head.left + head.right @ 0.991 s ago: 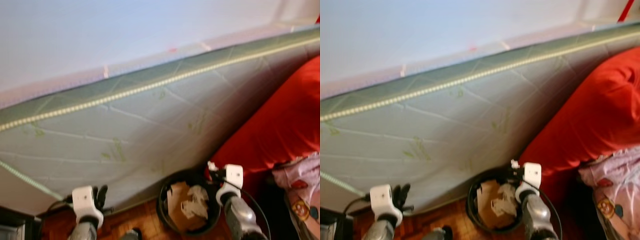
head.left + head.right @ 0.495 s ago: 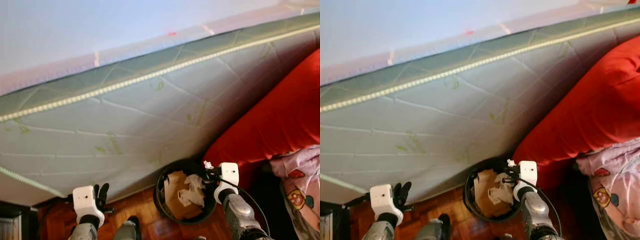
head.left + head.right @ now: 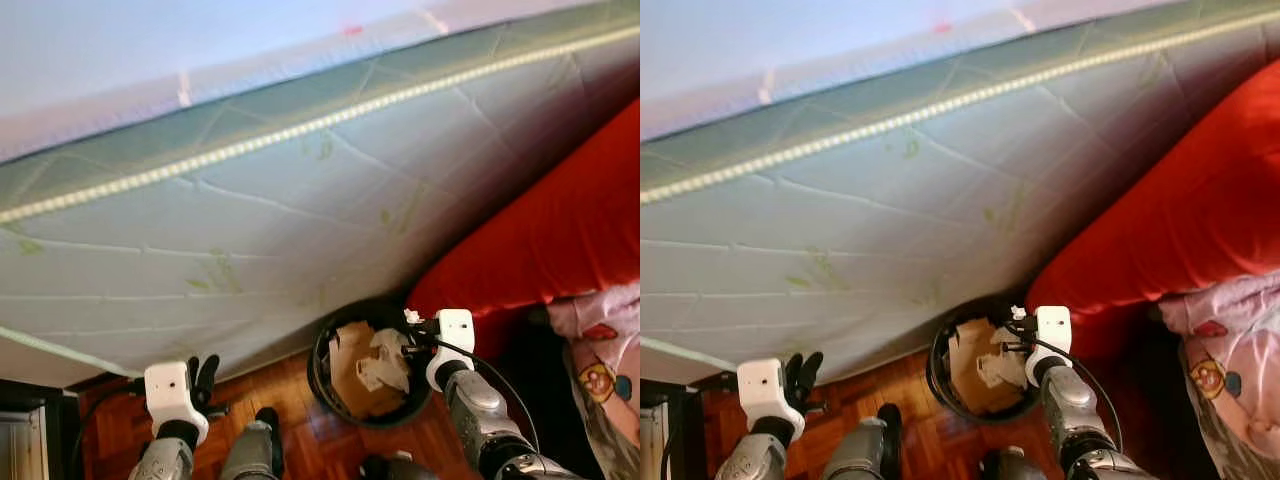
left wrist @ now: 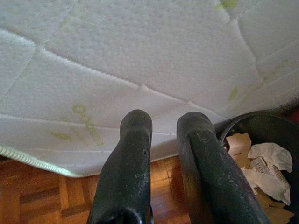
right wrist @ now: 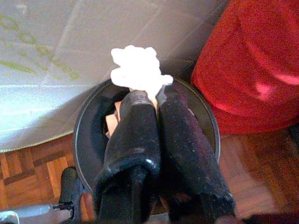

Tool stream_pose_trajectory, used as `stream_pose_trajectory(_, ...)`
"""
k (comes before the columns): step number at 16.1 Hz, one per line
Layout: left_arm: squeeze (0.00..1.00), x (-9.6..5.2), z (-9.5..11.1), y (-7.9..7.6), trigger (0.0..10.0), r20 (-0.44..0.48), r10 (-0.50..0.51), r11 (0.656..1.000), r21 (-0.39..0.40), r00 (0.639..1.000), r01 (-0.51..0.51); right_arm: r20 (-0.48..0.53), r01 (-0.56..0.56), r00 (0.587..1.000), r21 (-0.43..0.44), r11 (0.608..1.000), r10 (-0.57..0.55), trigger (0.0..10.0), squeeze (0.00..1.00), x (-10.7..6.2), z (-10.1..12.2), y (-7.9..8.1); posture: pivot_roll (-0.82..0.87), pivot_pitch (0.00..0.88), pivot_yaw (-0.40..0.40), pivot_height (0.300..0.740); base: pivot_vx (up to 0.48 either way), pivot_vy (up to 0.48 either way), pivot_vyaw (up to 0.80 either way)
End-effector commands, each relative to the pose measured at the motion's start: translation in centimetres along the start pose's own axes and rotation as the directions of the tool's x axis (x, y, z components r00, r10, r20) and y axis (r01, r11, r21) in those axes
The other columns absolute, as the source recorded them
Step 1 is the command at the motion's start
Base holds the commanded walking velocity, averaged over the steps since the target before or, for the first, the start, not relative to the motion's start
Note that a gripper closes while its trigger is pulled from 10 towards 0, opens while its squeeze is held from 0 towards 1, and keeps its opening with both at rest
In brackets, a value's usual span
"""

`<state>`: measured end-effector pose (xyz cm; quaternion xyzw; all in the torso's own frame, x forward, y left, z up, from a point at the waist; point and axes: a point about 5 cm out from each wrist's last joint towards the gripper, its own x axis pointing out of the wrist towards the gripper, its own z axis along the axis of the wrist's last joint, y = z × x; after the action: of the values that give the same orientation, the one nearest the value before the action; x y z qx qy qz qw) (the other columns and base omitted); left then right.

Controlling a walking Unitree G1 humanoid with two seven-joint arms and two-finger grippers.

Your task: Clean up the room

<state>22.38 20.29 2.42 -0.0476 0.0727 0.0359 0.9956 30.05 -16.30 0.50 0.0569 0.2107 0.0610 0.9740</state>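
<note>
Two black fingers of the right gripper (image 5: 150, 100) press together on a crumpled white paper scrap (image 5: 138, 71), held above the black wastebasket (image 3: 322, 372) at about five o'clock in the head view. Cardboard and crumpled paper (image 3: 372, 368) sit inside the bin, which touches a quilted mattress (image 3: 300, 230) leaning on the parquet floor (image 3: 300, 440). A red cushion (image 3: 560, 240) lies at three o'clock. Down at seven o'clock, the left gripper (image 4: 163, 123) hangs empty, fingers slightly parted.
</note>
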Motion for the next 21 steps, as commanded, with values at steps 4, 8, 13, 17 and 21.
stream_pose_trajectory(4,0.0,-1.2,-1.0,0.4,10.0,-0.06,0.023,1.0,-0.009,0.998,-0.024,-0.068,0.023,0.997,0.012,1.0,-0.022,10.0,0.0,-0.7,-2.0,-0.1,0.18,0.404,-0.021,0.669,0.0,0.0,0.0)
stream_pose_trajectory(8,0.0,-1.8,-0.9,0.3,10.0,-0.067,0.019,1.0,-0.006,0.998,-0.019,-0.094,0.044,0.995,0.032,0.998,-0.041,10.0,0.0,-0.4,-1.7,-0.1,0.21,0.428,-0.018,0.669,0.0,0.0,0.0)
stream_pose_trajectory(13,0.0,-2.0,0.7,0.5,10.0,-0.028,0.008,1.0,0.008,1.0,-0.008,-0.115,0.079,0.991,0.033,0.996,-0.074,10.0,0.0,0.5,-0.2,0.1,0.27,0.477,-0.016,0.669,0.0,0.0,0.0)
stream_pose_trajectory(17,0.0,-2.1,2.0,0.4,10.0,0.0,-0.002,1.0,0.018,1.0,0.002,-0.095,0.125,0.988,0.017,0.992,-0.123,10.0,0.0,0.7,0.7,-0.6,0.29,0.507,0.0,0.669,0.0,0.0,0.0)
stream_pose_trajectory(21,0.0,-2.9,2.1,0.4,10.0,-0.01,0.0,1.0,0.019,1.0,0.0,-0.089,0.201,0.976,0.028,0.979,-0.198,10.0,0.0,0.3,1.0,-2.4,0.3,0.512,0.005,0.669,0.0,0.0,0.0)
